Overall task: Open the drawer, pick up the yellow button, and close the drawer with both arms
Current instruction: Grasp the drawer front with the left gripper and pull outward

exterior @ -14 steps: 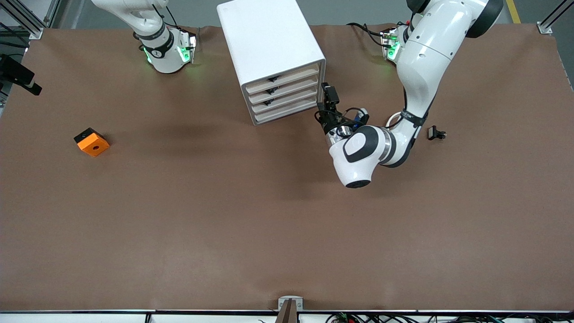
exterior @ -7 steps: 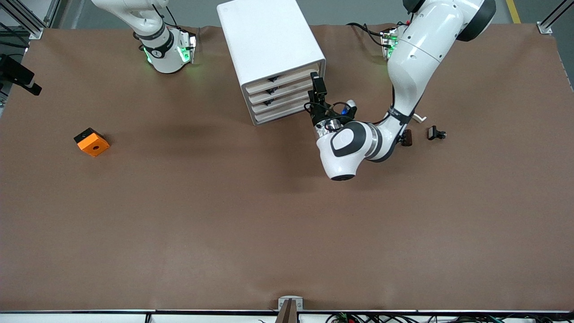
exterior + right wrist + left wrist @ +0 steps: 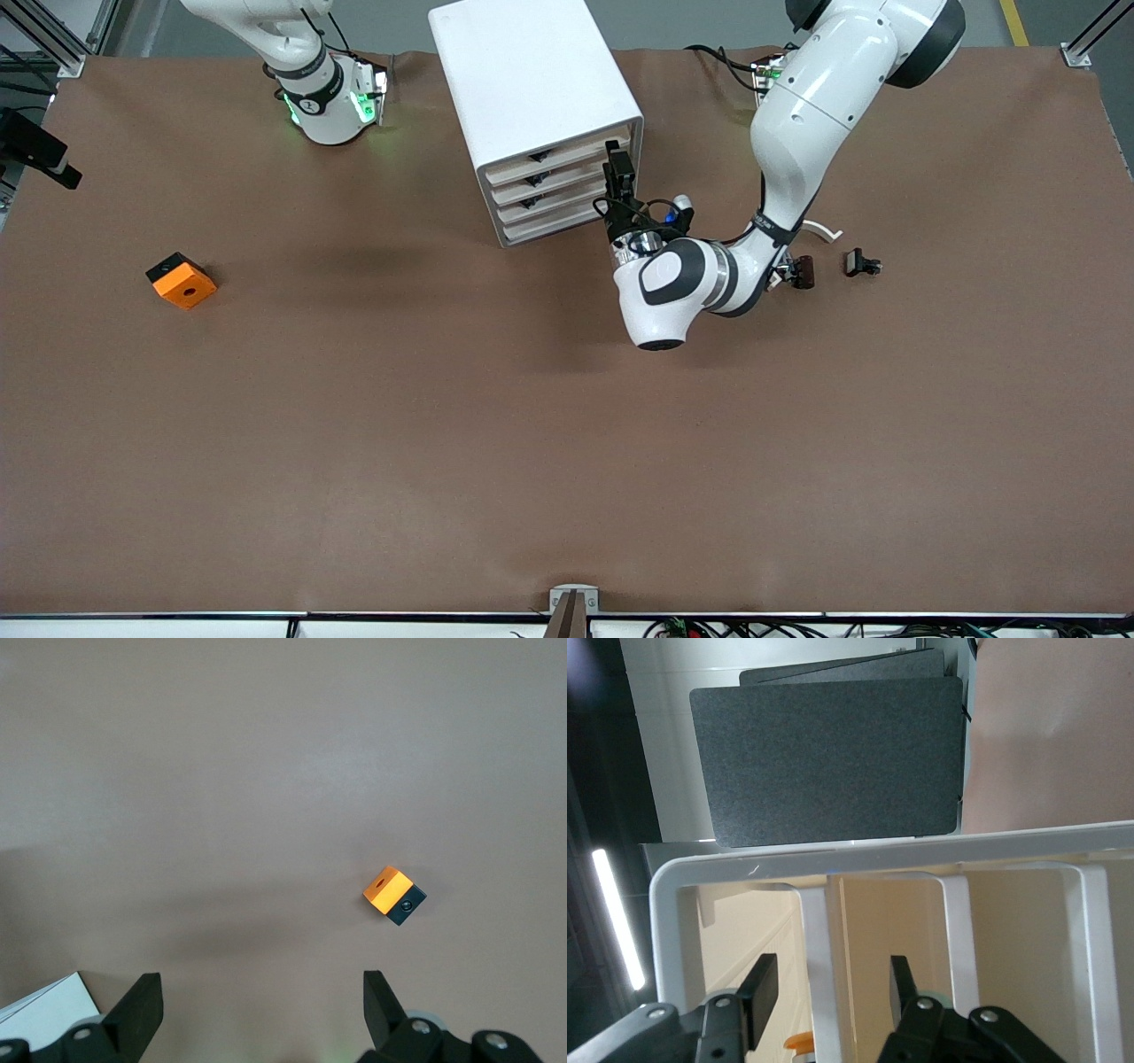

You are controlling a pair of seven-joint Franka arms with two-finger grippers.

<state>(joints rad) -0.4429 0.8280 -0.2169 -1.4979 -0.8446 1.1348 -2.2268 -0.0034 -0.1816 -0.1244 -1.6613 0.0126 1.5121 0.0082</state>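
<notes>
The white cabinet (image 3: 532, 80) stands at the back middle of the table with all its drawers (image 3: 560, 188) shut, each with a small black handle (image 3: 538, 156). My left gripper (image 3: 618, 170) is at the drawer fronts, at their end toward the left arm. In the left wrist view the left gripper (image 3: 831, 990) is open, its fingers (image 3: 764, 990) apart on either side of a white bar (image 3: 816, 948) between pale fronts. A small orange rounded bit (image 3: 799, 1041) shows low beside that bar; I cannot tell whether it is the button. My right gripper (image 3: 261, 1005) hangs open over bare table.
An orange cube (image 3: 182, 281) with a black side lies toward the right arm's end of the table and is also visible as the orange cube (image 3: 394, 895) in the right wrist view. Two black-brown clips (image 3: 802, 270) and a white curved band (image 3: 824, 232) lie beside the left arm.
My left arm has swung toward the cabinet, bringing its gripper from beside the cabinet's corner onto the drawer fronts, with the fingers drawing closer together. The right arm has not moved.
</notes>
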